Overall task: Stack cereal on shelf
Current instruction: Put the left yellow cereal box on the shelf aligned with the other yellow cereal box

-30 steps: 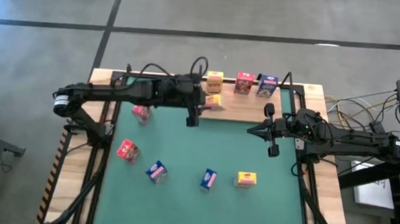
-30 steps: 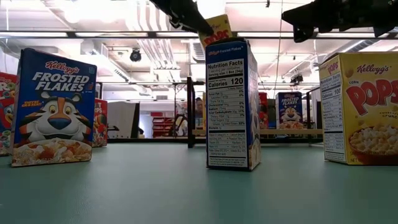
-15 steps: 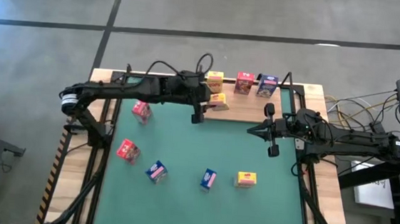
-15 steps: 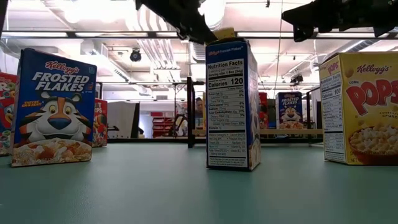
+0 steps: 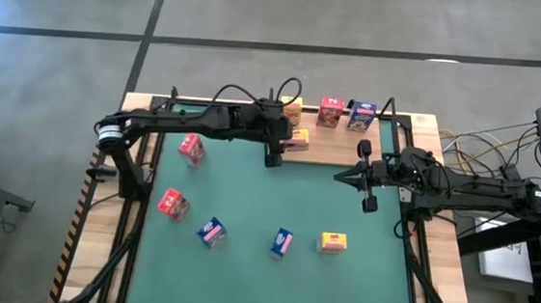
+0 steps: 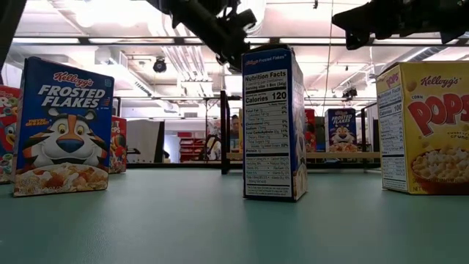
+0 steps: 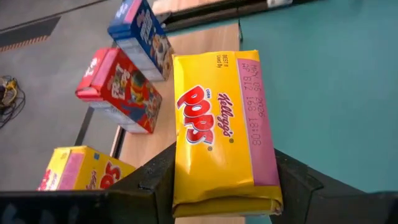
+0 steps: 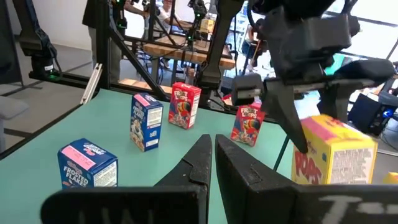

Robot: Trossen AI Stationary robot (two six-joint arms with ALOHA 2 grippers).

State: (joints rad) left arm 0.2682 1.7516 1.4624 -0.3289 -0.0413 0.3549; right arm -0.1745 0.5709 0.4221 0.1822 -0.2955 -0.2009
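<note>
A green mat covers the table, with the light-wood shelf along its far edge and grey concrete floor beyond.

From above, the left gripper reaches over the shelf's near edge, clamped on a yellow cereal box. Three more boxes stand on the far part of the shelf: yellow, red and blue. The right gripper hangs over the mat's right part, fingers pressed together with nothing between them. Five boxes sit on the mat: two red ones at the left, two blue ones near the front, and a yellow one.

The overhead view gives no legible print. The left wrist view shows the held box reading "Kellogg's Corn Pops" with a date stamp on its pink flap, a finger on each side of it. The low view reads "Kellogg's Frosted Flakes" on a blue box, "Nutrition Facts" and "Calories 120" on a side panel, and "Pops" on a yellow box. The right wrist view shows the closed fingers edge to edge and a "Frosted Flakes" box.
</note>
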